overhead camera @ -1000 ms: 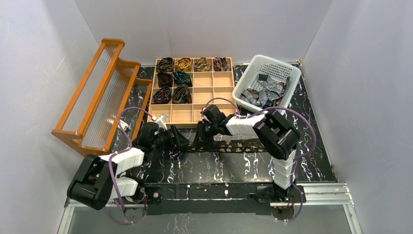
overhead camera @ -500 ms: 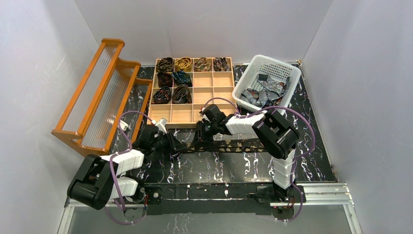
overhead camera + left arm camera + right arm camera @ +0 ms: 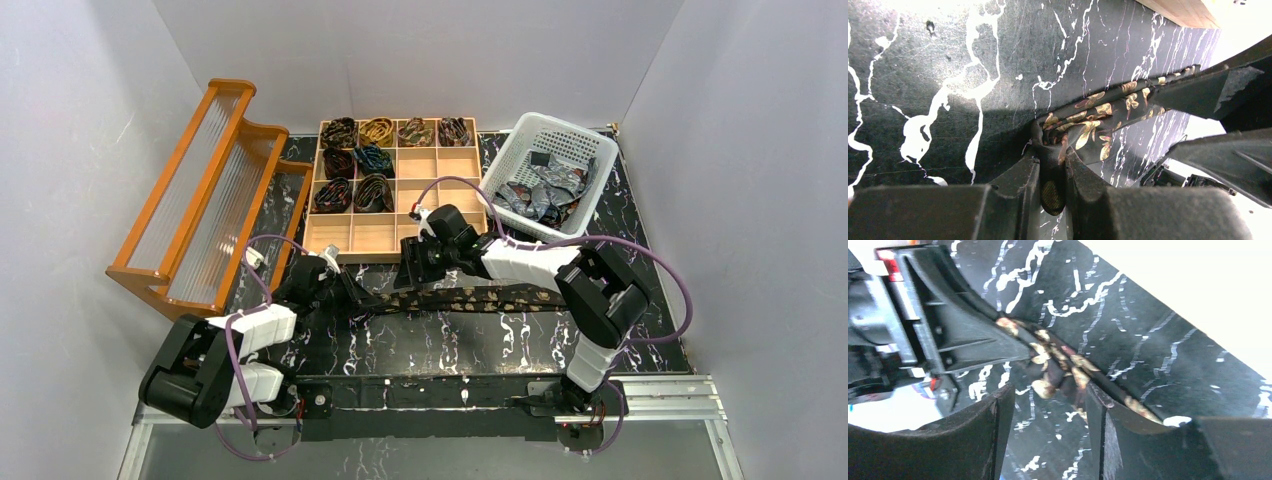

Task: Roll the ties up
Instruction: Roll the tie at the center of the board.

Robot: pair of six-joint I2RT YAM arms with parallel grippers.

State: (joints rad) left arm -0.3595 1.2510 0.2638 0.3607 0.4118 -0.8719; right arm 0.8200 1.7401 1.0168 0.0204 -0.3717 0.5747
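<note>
Mostly flat, dark tie (image 3: 480, 297), gold floral print, bunched end

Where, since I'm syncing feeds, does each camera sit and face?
Top external: above and behind the arms, looking down at the table; both arms show.
Left wrist: behind the left gripper, looking along it at the clamped tie.
Right wrist: behind the right gripper, looking through its open jaws at the tie.
Shared: both wrist views show the tie and the other gripper.
</note>
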